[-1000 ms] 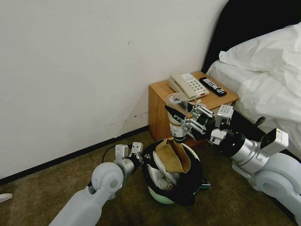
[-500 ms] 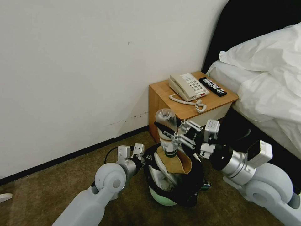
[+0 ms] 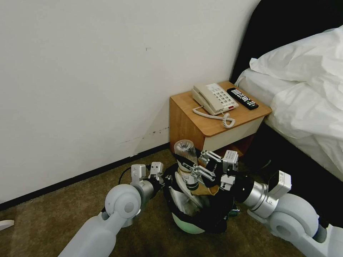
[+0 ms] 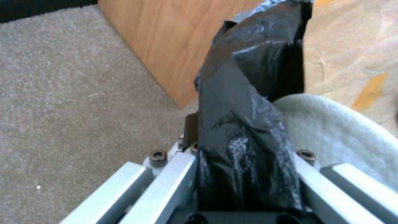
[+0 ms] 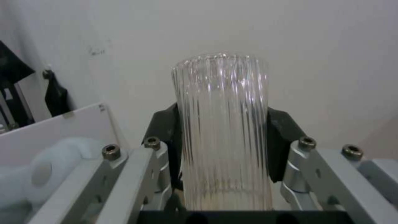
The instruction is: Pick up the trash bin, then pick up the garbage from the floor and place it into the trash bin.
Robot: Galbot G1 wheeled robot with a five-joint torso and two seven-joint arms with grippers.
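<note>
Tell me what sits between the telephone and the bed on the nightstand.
In the head view, the black remote control lies on the nightstand between the beige telephone and the bed, apart from the phone.

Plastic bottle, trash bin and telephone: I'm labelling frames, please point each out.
plastic bottle [image 3: 187, 160], head view, on its clear body.
trash bin [image 3: 185, 223], head view, on its pale lower wall.
telephone [image 3: 213, 97], head view, on its keypad face.

Telephone [image 3: 213, 97] and remote [image 3: 242, 98] (on nightstand [image 3: 185, 123]).

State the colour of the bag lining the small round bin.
Glossy black bin liner, clearest in the left wrist view.
</note>
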